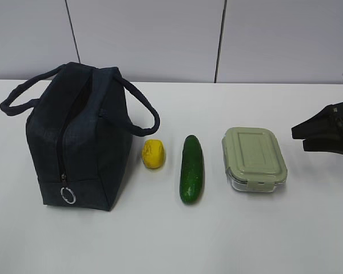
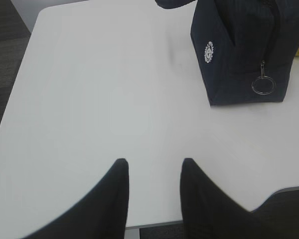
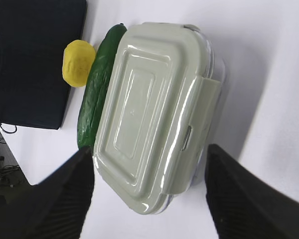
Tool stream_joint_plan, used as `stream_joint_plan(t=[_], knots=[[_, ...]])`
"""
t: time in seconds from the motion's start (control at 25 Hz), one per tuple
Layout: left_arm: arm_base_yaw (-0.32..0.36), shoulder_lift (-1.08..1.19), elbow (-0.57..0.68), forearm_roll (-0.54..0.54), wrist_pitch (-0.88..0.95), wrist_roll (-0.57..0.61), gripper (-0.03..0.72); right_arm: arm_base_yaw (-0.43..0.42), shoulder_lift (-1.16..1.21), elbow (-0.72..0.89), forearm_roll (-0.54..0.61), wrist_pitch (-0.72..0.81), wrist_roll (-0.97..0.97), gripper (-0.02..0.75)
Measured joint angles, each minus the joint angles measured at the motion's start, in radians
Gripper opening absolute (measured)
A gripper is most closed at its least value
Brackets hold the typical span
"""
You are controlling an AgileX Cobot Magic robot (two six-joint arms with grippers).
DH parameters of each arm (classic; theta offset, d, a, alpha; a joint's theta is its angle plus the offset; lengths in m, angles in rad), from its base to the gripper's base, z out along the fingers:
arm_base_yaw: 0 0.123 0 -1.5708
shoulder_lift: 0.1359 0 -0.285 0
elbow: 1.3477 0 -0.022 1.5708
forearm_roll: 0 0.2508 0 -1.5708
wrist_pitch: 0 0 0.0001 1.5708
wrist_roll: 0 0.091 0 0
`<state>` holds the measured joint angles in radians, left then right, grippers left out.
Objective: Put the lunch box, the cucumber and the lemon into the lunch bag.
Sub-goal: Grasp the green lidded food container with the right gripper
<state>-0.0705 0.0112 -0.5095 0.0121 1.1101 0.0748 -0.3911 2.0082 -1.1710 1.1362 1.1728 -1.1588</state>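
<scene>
Progress check: I judge nothing is packed yet. The boxy dark navy fabric lunch bag (image 1: pixel 80 137) stands on the left of the white table (image 1: pixel 217 240), both loop handles splayed outward. Its zipper runs up the near end face and over the top, with the silver ring pull (image 1: pixel 68 196) hanging low on that face; I cannot tell whether the top is parted enough to load. All three items still lie outside it in a row to its right.

The rectangular clear lunch box with sage-green clip-on lid (image 1: pixel 254 158) sits furthest right, lid on. The dark green, bumpy cucumber (image 1: pixel 192 168) lies beside it, apart from it in the exterior view. The small bright yellow lemon (image 1: pixel 153 154) rests between cucumber and bag, just beside the bag's lower side.

Arm pose: the right gripper (image 3: pixel 149 194) hovers beside the lunch box, its two dark fingers spread wide, not touching it as far as I can see. In the exterior view it enters at the right edge, well apart from the box. I read this as lining up for the first pick.

The left gripper (image 2: pixel 153 167) hangs over bare table near the table's edge, jaws parted with nothing between them, the bag up and to its right.
</scene>
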Motion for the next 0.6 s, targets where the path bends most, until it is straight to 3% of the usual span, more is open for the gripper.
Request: stream_joint_plan(t=[0.24,0.6], knots=[[0.000,0.000,0.000,0.000,0.000,0.000,0.239,0.000,0.000,0.000,0.015,0.000,0.000,0.573],[0.000,0.000,0.000,0.000,0.000,0.000,0.239,0.003,0.110,-0.002,0.026,0.000,0.010,0.584]])
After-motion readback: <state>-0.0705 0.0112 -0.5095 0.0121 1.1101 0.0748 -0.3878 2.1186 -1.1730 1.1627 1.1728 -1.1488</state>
